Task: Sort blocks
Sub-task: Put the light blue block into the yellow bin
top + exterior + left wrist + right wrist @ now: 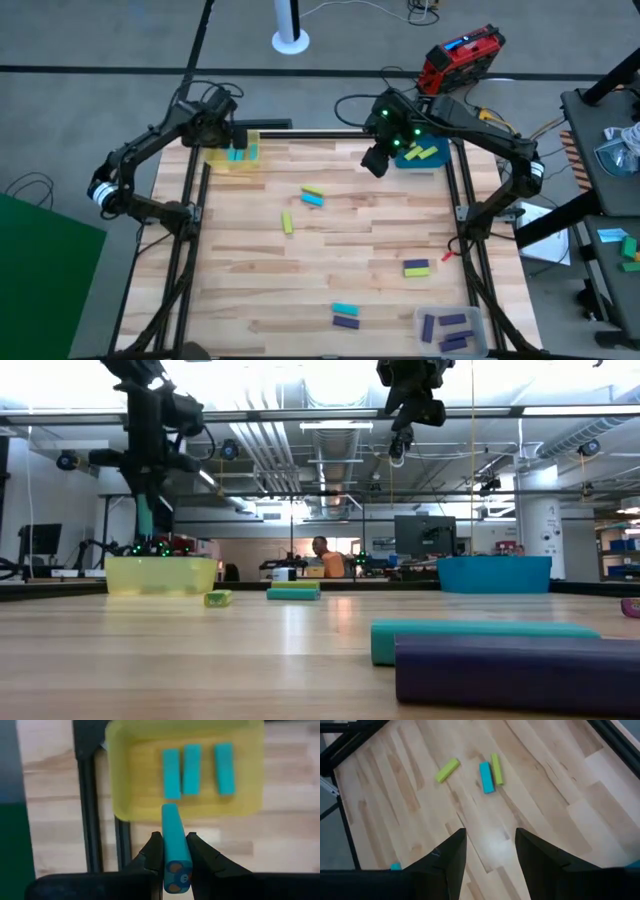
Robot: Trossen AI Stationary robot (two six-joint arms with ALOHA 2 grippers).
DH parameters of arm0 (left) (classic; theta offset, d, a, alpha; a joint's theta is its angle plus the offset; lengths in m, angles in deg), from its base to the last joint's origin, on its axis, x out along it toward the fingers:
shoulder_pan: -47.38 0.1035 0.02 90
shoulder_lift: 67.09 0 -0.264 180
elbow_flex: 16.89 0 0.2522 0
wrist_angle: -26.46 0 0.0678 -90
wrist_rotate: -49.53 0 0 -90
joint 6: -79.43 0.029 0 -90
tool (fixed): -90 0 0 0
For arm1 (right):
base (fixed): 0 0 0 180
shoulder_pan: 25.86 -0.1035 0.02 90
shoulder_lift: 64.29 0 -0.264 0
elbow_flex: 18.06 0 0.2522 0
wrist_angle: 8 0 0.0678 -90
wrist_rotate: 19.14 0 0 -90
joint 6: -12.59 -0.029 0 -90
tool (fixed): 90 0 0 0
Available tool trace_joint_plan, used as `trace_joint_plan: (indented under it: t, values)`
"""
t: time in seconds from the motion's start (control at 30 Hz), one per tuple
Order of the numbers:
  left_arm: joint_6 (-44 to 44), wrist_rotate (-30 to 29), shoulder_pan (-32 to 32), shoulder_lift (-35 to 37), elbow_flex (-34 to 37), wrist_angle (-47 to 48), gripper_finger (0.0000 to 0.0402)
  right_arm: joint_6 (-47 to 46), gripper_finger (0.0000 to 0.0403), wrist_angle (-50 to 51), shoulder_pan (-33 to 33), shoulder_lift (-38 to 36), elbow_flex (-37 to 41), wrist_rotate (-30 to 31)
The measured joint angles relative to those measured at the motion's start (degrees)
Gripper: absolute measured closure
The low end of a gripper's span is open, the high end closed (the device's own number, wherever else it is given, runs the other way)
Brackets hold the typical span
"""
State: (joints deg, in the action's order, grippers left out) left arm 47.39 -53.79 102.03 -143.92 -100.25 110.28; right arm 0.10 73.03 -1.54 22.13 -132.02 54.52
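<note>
While wooden table [250, 260] carries loose blocks [313, 196] mid-surface: yellow tray [125, 780] holds three cyan bars; blue tray [438, 163] two yellow-green; clear tray [422, 318] four purple. Left gripper [174, 854] above yellow tray, clamped on cyan block [173, 840]. Right gripper [489, 851] raised beside blue tray, jaws wide, empty.

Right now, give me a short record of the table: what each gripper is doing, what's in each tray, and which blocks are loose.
left gripper: shut on a cyan block, above the yellow tray
right gripper: open, empty, raised beside the blue tray
yellow tray: three cyan blocks
blue tray: yellow-green blocks
clear tray: purple blocks
loose blocks: cyan, yellow-green and purple ones on the table
</note>
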Motion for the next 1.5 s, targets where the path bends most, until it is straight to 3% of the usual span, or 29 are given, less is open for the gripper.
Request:
trace_joint_plan:
  t: [0.17,0.43,0.87,1.5]
  values:
    - [-1.28,-0.66,0.18,-0.10,3.79,-7.48,0.0356,-0.37,0.0241,-0.26,0.00,0.01,0.01,0.00]
    - [-0.29,-1.73,0.64,-3.89,4.89,-10.16,0.0352,-0.55,0.0239,-0.31,0.00,0.01,0.08,-0.02]
    - [2.46,-4.36,0.84,-10.36,4.50,-10.13,0.0350,-1.90,0.0254,-0.31,-0.04,0.03,0.11,-0.02]
    - [2.85,-5.81,0.85,-10.62,4.50,-10.16,0.0349,-2.08,0.0248,-0.38,-0.04,0.03,0.13,-0.02]
